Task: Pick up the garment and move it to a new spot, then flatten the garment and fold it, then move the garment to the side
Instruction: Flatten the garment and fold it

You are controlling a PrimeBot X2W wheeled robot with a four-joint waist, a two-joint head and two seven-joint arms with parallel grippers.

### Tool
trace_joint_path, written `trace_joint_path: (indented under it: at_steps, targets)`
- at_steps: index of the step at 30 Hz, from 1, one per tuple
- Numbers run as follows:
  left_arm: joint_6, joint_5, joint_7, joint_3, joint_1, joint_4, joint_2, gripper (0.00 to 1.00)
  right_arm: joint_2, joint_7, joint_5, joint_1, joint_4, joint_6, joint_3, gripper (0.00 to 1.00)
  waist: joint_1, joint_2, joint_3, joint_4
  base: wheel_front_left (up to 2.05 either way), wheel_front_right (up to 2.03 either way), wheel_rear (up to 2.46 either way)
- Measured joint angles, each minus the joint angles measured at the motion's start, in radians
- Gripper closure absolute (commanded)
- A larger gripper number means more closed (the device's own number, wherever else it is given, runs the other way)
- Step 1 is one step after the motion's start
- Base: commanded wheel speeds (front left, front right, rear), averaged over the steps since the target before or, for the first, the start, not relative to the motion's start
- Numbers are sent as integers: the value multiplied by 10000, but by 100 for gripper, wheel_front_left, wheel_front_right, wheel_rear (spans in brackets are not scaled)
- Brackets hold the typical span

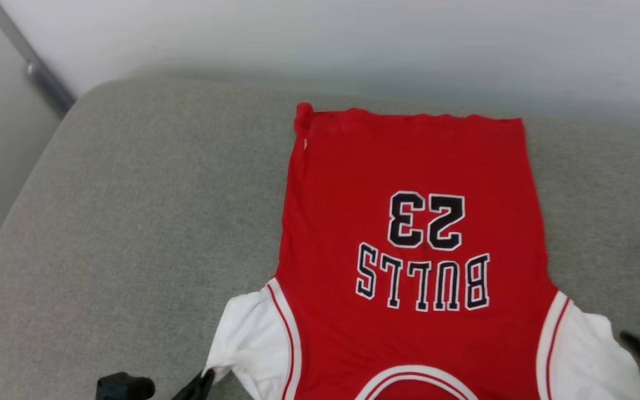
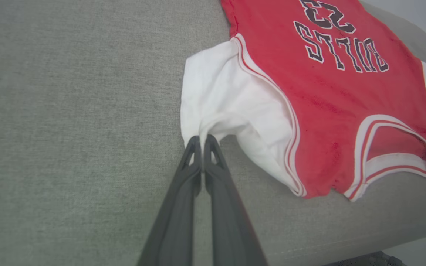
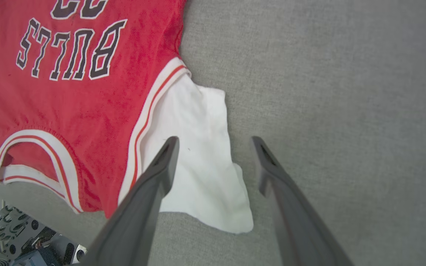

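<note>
Item on my screens: one garment (image 1: 409, 222), a red jersey lying flat on the grey cushion (image 1: 131, 222), hem at the far side and neckline nearest me. The black characters outlined in white, BULLS and 23, read upside down in the head view. It has white sleeves, with red-and-white striped trim at the armholes and neck. I have my left gripper (image 2: 202, 139) pressed together, pinching the bunched edge of the left-side sleeve. I have my right gripper (image 3: 213, 140) spread wide above the other sleeve, gripping nothing.

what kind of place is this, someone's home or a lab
Likely an indoor room, home-like or a test setup: the garment lies on a grey woven upholstered cushion, like a sofa seat, set against a plain white wall.
</note>
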Motion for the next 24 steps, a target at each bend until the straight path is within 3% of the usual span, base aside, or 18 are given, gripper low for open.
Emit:
trace_joint_path:
  at_steps: [4, 8, 15, 20, 24]
  targets:
    - [-104, 27, 249, -140, -199, -823, 82, 100, 82, 1154, -316, -1462, -543, 0, -148, 0, 1, 0, 501, 363, 0, 0, 0]
    - [-267, 174, 623, -449, -454, -1511, 109, 100, 242, 2972, -748, -3365, -408, 0, -159, 0, 1, 0, 1104, 825, 0, 0, 0]
    - [-508, 284, 993, -863, -929, -2261, -38, 100, 153, 5839, -2282, -6776, 1160, 0, -232, 0, 2, 0, 2152, 1889, 0, 0, 0]
    - [-644, 405, 1028, -1152, -1279, -2598, -372, 100, 104, 7204, -3563, -8936, 2230, 0, -594, 0, 3, 0, 2994, 2607, 0, 0, 0]
    - [-794, 489, 1041, -1365, -1540, -2694, -631, 100, -510, 7831, -4567, -10054, 2786, 0, -470, 0, 3, 0, 3604, 3179, 0, 0, 0]
